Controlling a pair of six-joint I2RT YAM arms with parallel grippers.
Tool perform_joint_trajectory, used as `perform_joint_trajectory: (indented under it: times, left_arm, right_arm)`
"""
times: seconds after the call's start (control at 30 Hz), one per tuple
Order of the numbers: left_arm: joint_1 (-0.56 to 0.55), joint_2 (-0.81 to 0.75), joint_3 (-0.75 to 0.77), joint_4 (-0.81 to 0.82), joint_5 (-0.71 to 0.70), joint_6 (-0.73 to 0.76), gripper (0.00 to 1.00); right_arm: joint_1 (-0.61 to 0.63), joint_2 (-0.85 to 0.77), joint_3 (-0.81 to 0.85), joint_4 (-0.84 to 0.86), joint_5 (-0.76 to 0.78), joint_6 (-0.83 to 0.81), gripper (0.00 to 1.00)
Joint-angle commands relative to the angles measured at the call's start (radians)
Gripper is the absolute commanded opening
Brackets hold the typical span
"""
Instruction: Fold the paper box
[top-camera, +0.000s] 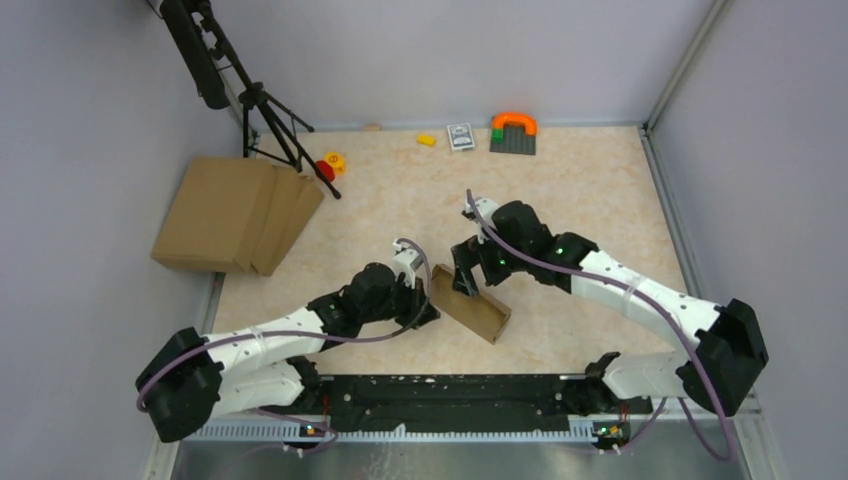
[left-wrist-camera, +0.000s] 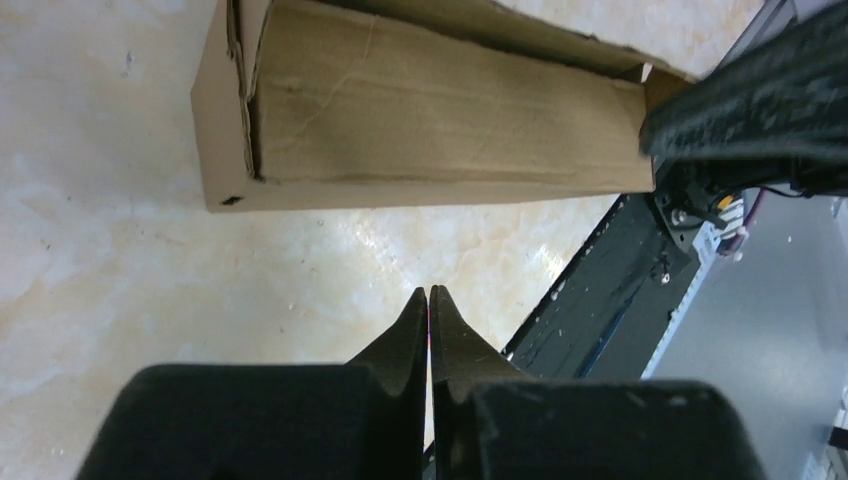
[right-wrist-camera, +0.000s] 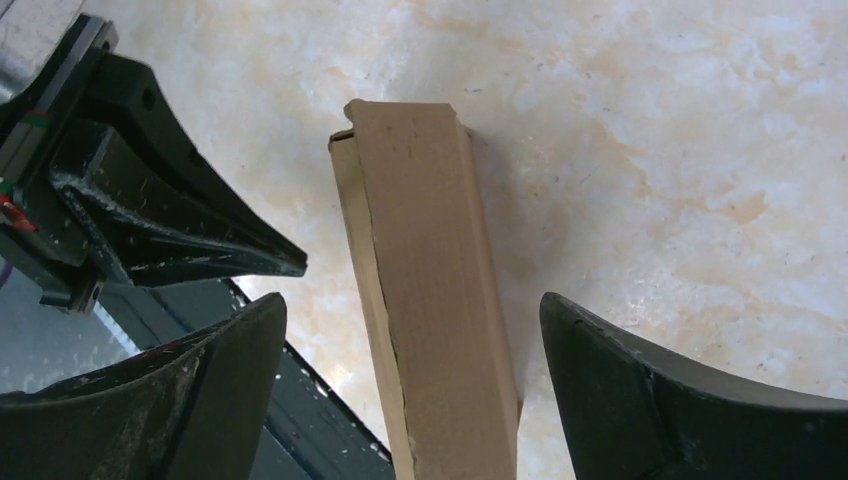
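The paper box (top-camera: 472, 305) is a small brown cardboard box, folded into a long narrow shape, lying at an angle on the table between the two arms. My left gripper (top-camera: 428, 312) is shut and empty, just left of the box's near side; in the left wrist view its tips (left-wrist-camera: 430, 292) are closed a little short of the box (left-wrist-camera: 420, 110). My right gripper (top-camera: 468, 285) is open, its jaws straddling the box's upper end without touching it. In the right wrist view the box (right-wrist-camera: 440, 330) runs between the wide-apart fingers (right-wrist-camera: 620, 370).
A pile of flat brown cardboard (top-camera: 235, 212) lies at the back left beside a black tripod (top-camera: 265, 105). Small toys, a card and a grey plate with an orange arch (top-camera: 513, 133) line the back wall. A black rail (top-camera: 460, 390) runs along the near edge.
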Motion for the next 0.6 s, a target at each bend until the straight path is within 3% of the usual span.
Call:
perform_joint_trajectory:
  times: [0.0,0.57]
  left_arm:
    - [0.003,0.042,-0.014,0.176,0.005,-0.047,0.0]
    - [0.088,0.077,-0.057,0.251,0.036,-0.069,0.0]
  right_arm:
    - [0.038,0.024,0.068,-0.011,-0.029,-0.085,0.96]
    - [0.167,0.139,0.051,-0.035,0.145,-0.108,0.97]
